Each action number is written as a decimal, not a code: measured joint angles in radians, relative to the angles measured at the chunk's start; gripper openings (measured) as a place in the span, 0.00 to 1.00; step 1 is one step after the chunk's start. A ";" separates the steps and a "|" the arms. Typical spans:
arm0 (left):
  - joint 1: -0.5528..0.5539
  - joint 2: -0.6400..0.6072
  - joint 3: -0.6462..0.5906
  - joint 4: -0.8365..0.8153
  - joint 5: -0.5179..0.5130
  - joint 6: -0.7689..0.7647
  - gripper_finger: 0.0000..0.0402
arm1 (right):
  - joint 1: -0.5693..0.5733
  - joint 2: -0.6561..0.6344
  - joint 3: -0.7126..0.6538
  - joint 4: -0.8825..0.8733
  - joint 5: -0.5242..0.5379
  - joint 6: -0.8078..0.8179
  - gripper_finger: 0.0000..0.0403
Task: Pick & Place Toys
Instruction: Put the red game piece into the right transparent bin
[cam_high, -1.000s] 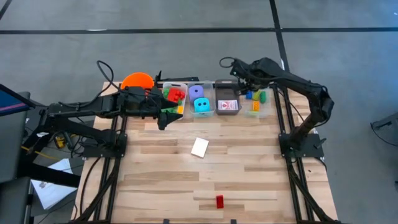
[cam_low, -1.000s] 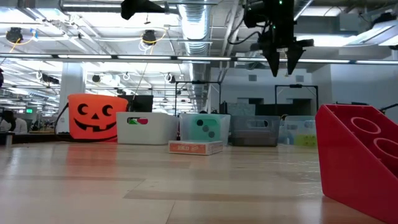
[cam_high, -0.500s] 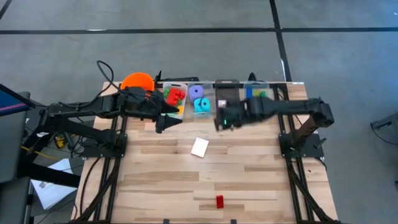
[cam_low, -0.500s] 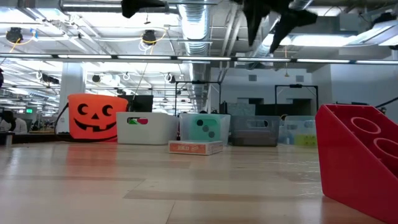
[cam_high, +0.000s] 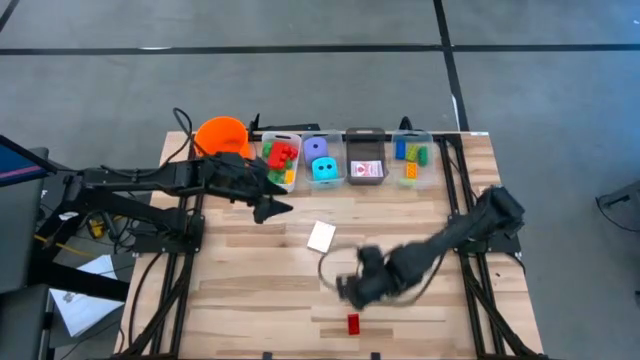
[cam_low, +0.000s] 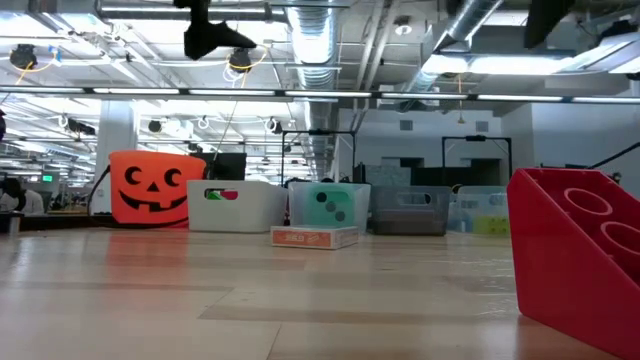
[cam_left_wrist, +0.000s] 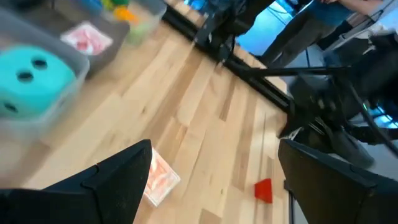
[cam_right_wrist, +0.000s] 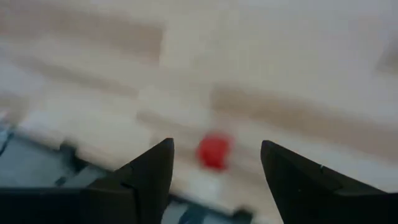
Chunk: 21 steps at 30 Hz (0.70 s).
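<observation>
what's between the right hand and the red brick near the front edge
Nothing: in the high view only bare wood separates the right hand from the red brick; the right wrist view agrees.

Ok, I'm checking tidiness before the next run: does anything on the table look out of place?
Yes. A red brick lies alone near the table's front edge, and a card deck sits askew mid-table, both apart from the bins at the back. The right gripper, open, is above the brick.

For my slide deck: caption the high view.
Right gripper, fingers open, above a lone red brick; left gripper waits open near the bins, a card loose on the table.
</observation>
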 joint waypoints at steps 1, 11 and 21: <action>-0.007 0.000 -0.015 0.005 0.000 -0.017 0.85 | 0.019 0.027 0.000 0.047 -0.009 0.023 0.58; -0.057 0.002 -0.138 0.150 0.000 -0.172 0.85 | 0.134 0.211 0.001 0.321 -0.023 0.125 0.68; -0.063 0.002 -0.146 0.321 0.000 -0.202 0.85 | 0.139 0.254 0.001 0.298 -0.032 0.149 0.73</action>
